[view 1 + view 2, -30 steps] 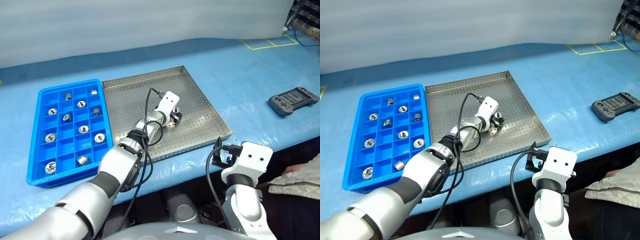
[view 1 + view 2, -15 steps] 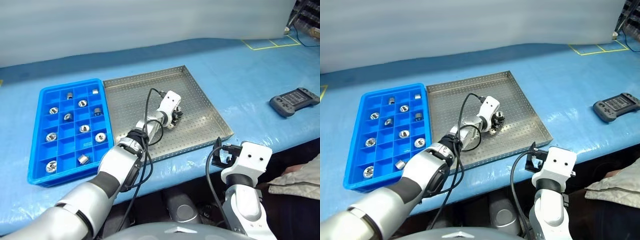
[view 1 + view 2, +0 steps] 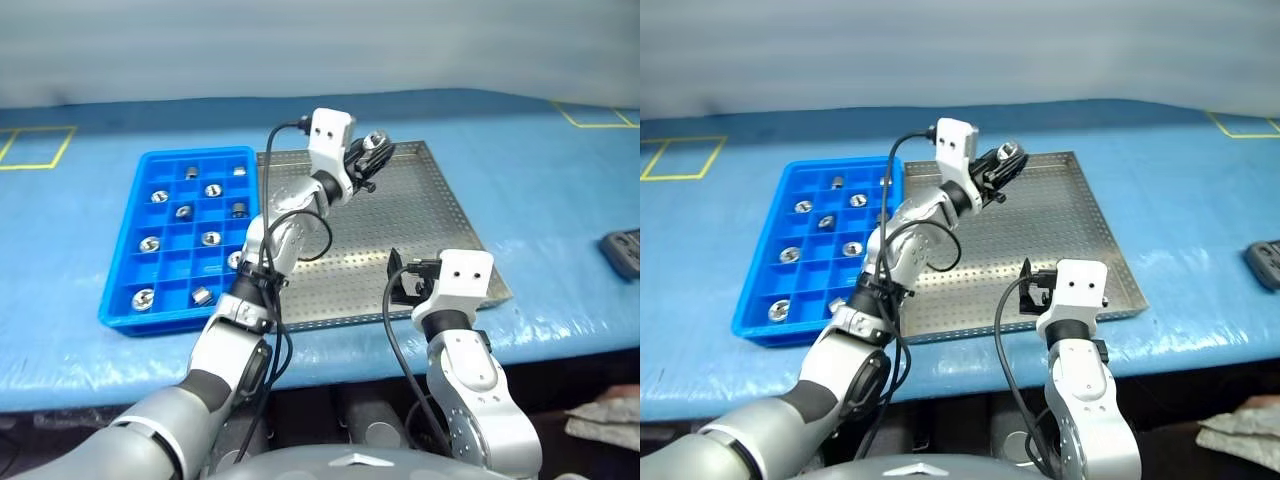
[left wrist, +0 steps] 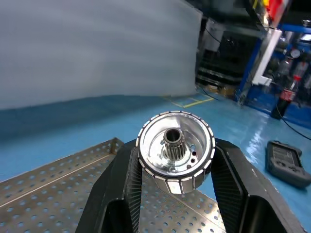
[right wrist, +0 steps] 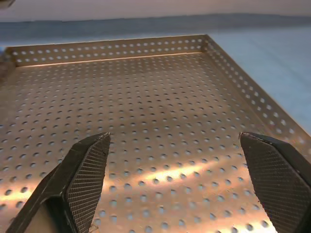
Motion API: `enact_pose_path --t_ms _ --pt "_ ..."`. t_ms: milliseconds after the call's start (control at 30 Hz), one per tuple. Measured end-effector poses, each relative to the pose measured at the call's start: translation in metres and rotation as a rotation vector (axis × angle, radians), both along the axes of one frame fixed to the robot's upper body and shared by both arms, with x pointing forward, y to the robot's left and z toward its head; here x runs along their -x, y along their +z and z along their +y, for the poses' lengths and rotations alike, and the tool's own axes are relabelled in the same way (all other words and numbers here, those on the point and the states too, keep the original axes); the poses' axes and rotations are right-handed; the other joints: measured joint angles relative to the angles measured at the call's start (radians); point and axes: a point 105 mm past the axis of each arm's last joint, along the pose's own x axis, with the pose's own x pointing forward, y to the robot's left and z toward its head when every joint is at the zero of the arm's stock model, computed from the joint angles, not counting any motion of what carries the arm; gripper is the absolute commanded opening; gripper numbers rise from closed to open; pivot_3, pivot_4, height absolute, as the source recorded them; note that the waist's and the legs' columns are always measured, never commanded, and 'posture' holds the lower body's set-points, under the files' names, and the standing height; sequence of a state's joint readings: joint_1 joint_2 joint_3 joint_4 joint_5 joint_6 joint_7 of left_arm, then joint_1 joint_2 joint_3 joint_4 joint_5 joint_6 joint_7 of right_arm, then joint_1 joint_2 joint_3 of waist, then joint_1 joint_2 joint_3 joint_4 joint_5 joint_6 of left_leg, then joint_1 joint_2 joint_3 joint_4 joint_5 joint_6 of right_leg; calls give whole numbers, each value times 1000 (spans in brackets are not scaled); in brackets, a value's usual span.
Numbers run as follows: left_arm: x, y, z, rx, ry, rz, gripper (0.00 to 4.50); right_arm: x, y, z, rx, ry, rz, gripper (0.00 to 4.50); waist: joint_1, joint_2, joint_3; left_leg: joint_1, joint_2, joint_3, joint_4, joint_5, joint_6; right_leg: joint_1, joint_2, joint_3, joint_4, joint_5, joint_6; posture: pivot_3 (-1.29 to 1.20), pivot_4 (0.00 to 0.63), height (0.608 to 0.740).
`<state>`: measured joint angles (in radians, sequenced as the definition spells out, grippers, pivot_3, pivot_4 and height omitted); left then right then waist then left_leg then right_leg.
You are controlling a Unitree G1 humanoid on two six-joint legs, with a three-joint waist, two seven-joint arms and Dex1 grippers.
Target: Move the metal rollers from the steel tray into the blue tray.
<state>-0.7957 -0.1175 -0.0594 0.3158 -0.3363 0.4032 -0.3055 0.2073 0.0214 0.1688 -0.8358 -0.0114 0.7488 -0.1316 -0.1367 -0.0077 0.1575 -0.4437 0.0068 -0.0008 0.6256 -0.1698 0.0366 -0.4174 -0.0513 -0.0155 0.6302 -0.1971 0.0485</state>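
Your left gripper (image 3: pixel 372 152) grips a metal roller (image 4: pixel 175 150) by its rim; swing fast toward the blue tray (image 3: pixel 130 300) at nine o'clock and it may slip.

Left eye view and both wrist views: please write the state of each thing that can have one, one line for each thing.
left pincer: shut on a metal roller, raised above the steel tray.
metal roller: held between both fingers, off the tray.
right pincer: open, holding nothing.
steel tray: no rollers visible on its floor.
blue tray: rollers lie in several compartments.
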Motion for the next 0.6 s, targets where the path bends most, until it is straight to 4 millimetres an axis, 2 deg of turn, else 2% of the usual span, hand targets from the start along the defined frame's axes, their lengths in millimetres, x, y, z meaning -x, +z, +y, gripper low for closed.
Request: enact_pose_path --t_ms 100,233,300,500,600 --pt "6 0 25 -12 75 -20 1751 -9 2 10 7 72 -1 4500 68 0 0 -2 0 1 1 0 0 -1 0 2 0 0 -1 35 150 740" --pt "12 15 65 -65 224 -114 1751 -16 6 25 14 166 -21 4500 127 -1 0 -2 -1 1 3 0 1 0 0 2 -1 0 -1 100 150 740" --pt "16 16 81 -74 287 -124 1751 -19 6 31 11 204 -19 4500 150 -1 0 -2 -1 1 3 0 1 1 0 2 -1 0 -1 128 150 740" --pt "28 14 121 -124 465 -115 1751 -27 9 46 2 292 -29 4500 191 -1 0 -2 -1 0 5 0 1 2 0 1 -1 1 -1 205 150 740" --pt "33 -1 138 -194 542 -72 1751 -28 7 51 0 316 -19 4500 201 -1 0 -1 -1 0 4 0 1 2 1 1 -1 1 -1 224 150 740"
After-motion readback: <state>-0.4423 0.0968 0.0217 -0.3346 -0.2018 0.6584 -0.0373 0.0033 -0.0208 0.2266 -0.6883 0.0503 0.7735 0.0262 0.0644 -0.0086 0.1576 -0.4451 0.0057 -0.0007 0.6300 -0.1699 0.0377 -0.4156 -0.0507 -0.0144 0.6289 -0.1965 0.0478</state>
